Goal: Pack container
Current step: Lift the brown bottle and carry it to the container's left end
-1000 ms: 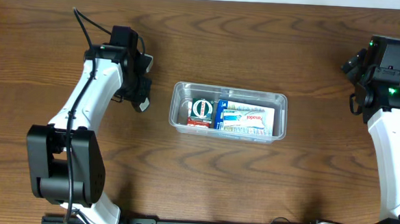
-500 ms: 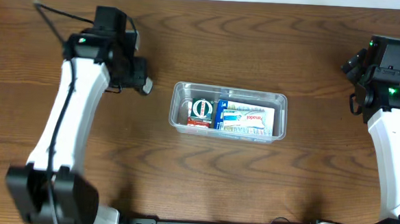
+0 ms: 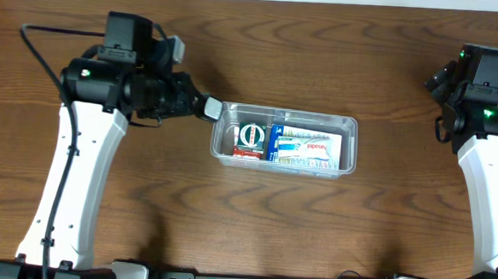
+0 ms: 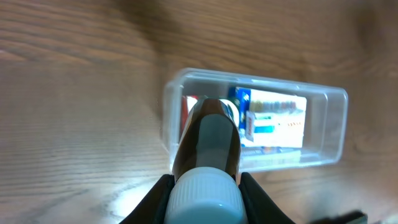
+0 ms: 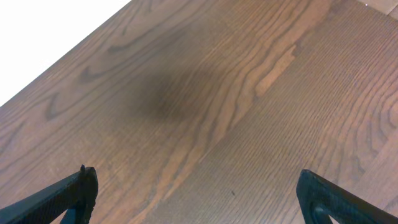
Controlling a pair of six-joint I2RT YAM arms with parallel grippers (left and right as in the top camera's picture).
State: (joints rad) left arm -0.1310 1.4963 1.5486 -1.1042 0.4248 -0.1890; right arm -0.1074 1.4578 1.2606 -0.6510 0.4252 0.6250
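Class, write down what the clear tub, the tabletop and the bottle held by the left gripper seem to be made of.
Tub: likely clear glossy plastic; its contents show through the walls. Tabletop: brown wood or wood-look laminate, matte; grain lines run across it. Bottle: smooth dark brown plastic or glass, unclear which; its pale cap looks like plastic.

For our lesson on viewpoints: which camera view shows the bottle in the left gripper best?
The left wrist view: the bottle, white cap and brown body, fills the foreground. Overhead shows only its tip near the container's corner. The right wrist view shows just table.
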